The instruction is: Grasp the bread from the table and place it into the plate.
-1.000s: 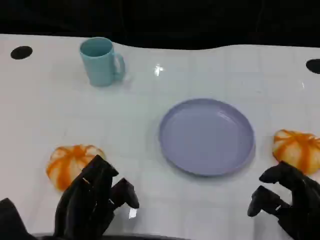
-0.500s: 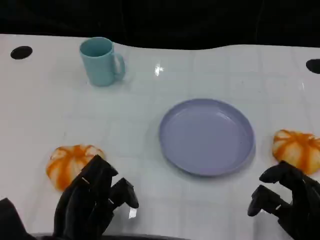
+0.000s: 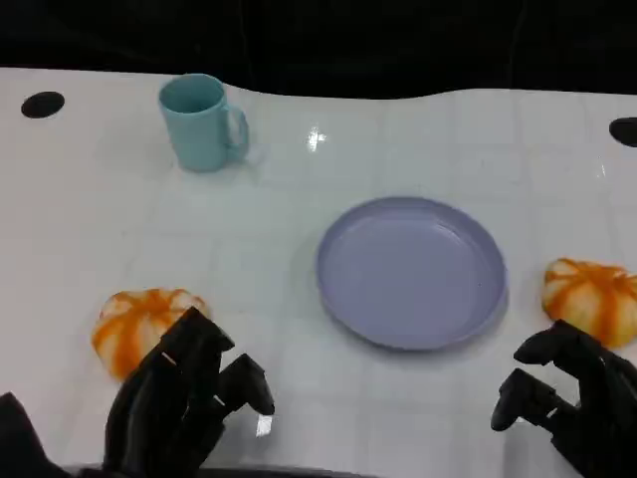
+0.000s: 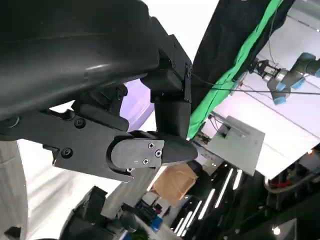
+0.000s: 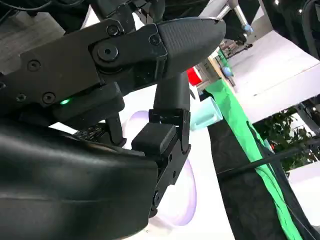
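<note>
Two orange-and-white striped bread rolls lie on the white table. One bread roll [image 3: 142, 325] sits at the near left, just beyond my left hand [image 3: 187, 400]. The other bread roll [image 3: 593, 297] lies at the right edge, right of the plate and just beyond my right hand [image 3: 569, 400]. The empty lavender plate [image 3: 411, 271] stands in the middle, a little to the right. Both hands hover low at the near edge, fingers apart, holding nothing. A strip of the plate [image 5: 175, 202] shows past the fingers in the right wrist view.
A light blue mug [image 3: 201, 121] stands upright at the far left, its handle to the right; in the right wrist view the mug [image 5: 208, 113] shows beyond the hand. Two black holes [image 3: 43, 104] mark the table's far corners. Open tabletop lies between the rolls and the plate.
My right hand has not moved. The left hand and all objects stay put.
</note>
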Action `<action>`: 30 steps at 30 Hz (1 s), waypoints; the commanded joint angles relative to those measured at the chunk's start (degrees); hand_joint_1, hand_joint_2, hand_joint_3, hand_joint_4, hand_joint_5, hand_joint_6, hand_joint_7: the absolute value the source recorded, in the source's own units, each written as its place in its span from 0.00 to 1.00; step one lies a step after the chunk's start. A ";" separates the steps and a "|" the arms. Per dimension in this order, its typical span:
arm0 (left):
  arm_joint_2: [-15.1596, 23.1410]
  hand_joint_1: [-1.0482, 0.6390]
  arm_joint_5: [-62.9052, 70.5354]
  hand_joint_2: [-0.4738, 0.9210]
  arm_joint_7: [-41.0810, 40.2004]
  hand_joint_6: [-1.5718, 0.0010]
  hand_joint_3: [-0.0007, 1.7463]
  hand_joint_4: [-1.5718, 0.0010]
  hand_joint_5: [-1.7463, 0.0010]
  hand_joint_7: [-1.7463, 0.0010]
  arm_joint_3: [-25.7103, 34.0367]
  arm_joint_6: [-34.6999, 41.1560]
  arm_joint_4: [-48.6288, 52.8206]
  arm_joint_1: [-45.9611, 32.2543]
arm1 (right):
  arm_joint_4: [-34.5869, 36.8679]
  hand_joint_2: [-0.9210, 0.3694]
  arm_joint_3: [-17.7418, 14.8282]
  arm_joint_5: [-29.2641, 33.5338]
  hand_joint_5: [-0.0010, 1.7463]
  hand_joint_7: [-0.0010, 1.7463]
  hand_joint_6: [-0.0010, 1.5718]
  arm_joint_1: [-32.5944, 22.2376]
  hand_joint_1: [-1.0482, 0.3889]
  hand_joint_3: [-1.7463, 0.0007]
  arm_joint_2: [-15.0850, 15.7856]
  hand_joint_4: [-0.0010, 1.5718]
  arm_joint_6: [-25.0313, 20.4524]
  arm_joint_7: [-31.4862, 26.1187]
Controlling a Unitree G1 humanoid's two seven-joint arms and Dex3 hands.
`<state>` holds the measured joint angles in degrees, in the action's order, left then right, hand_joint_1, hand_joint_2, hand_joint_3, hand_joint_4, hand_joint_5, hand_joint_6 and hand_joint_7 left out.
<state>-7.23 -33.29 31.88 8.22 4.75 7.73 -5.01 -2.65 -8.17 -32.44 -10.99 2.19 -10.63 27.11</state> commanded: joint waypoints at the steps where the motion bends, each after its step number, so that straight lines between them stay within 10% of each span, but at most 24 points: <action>1: 3.12 0.29 4.07 1.00 0.89 0.65 0.18 0.65 0.08 0.41 -0.63 -4.70 -1.54 0.57 | -0.58 0.00 0.14 0.58 0.90 0.63 0.50 -0.13 0.35 0.90 0.16 0.46 0.34 -0.27; 4: 4.39 0.32 6.92 1.00 -0.63 0.58 0.12 0.64 0.28 0.73 -0.84 -7.31 -3.72 0.60 | -0.48 0.00 0.45 0.61 0.90 0.63 0.49 -0.21 0.35 0.90 0.09 0.46 0.62 -0.21; 9: 9.49 0.34 20.66 1.00 -6.00 0.57 0.11 0.68 0.46 0.93 -2.73 -13.78 -8.26 -0.01 | -0.67 0.00 0.60 0.15 0.89 0.62 0.50 -0.37 0.35 0.91 -0.19 0.46 0.50 -0.20; 22: 26.17 0.31 68.69 1.00 -22.84 0.65 0.06 0.75 0.73 1.00 -7.87 -15.10 -24.19 -1.08 | -0.91 0.00 0.53 0.15 0.90 0.62 0.51 -0.38 0.35 0.91 0.15 0.46 0.31 -0.23; 30: 31.52 0.30 81.89 0.98 -18.31 0.74 0.00 0.80 0.90 1.00 -11.30 -8.47 -27.90 0.85 | -1.52 0.00 0.46 -0.09 0.90 0.63 0.50 -0.78 0.35 0.91 0.05 0.46 -0.32 -0.82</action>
<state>21.90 45.92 11.23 -2.38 -5.65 -18.93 -5.05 -3.28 -7.17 -32.47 -11.37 1.92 -10.56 26.78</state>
